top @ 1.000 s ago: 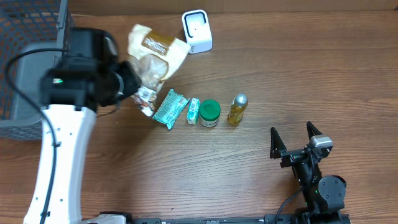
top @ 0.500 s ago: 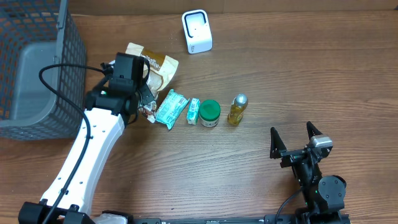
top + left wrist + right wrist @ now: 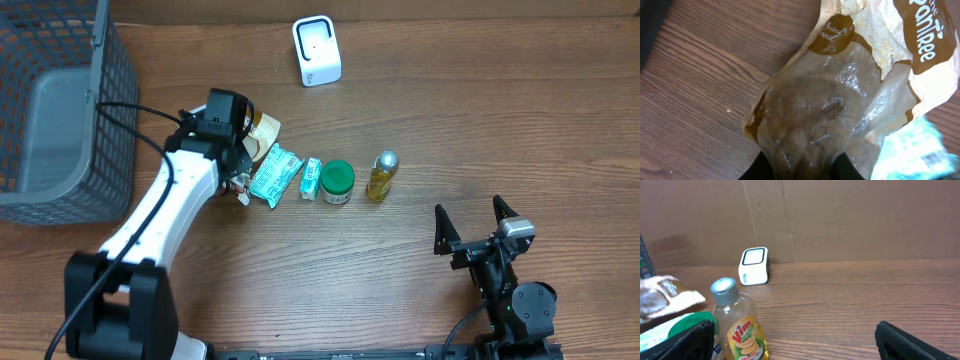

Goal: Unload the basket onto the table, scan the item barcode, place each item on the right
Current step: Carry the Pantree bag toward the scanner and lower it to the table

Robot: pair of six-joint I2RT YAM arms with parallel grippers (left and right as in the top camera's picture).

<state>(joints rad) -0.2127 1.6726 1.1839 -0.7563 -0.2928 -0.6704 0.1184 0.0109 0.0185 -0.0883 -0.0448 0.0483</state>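
Brown wood-grain tabletop [image 3: 450,120] is spreading under everything. Your left gripper [image 3: 802,162] is clenching the gathered neck of the crinkly clear-and-tan plastic bread bag [image 3: 840,100]. The bag is hanging low by the wood, just beside the teal foil packet [image 3: 273,174] and well apart from the small white box-shaped scanner [image 3: 316,50] at the far edge. Your right gripper [image 3: 468,212] is idling near you, jaws spread wide, holding nothing.

I judge you are lowering the bag to the table, so be keeping it clear of the packet. No barcode is showing in any view, so you are probably needing to rotate the bag until the code is facing the scanner's window. A taut, flat face is likely reading better than sagging film.

The bag is showing a tan printed panel with white lettering, a brown oval label, and a cloudy transparent belly with something dark inside.
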